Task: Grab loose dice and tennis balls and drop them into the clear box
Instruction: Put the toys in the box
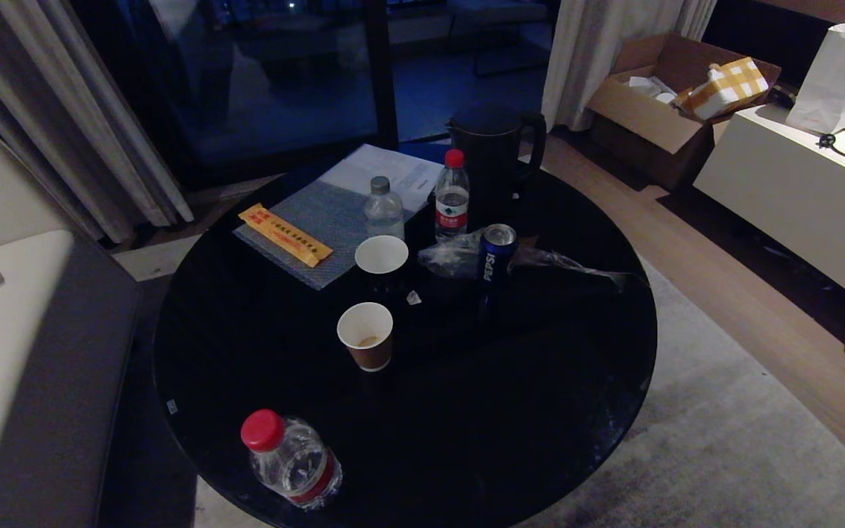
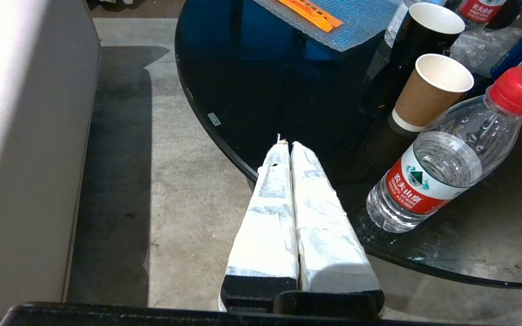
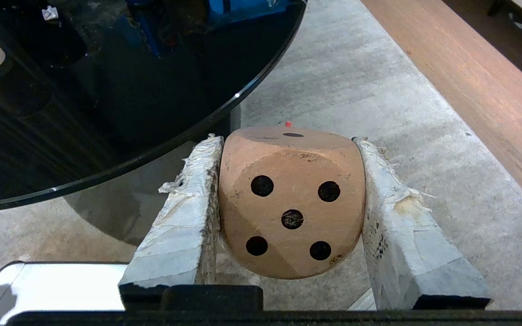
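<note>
Bench: round black glass top [image 1: 246, 345], carpet beneath.
Right end effector [image 3: 288, 140]: clamped on the beige die [image 3: 290, 203], held off the bench's near edge.
Left end effector [image 2: 287, 144]: closed, empty, beside a water bottle [image 2: 442, 158].
Farther: paper cup [image 1: 366, 334], Pepsi can [image 1: 496, 253].

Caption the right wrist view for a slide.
Right gripper clamps a beige die, five dots showing, beside the black round table.

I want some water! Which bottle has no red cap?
The small bottle at the far side, beside the blue mat: its cap is grey. The other two bottles have red caps.
</note>
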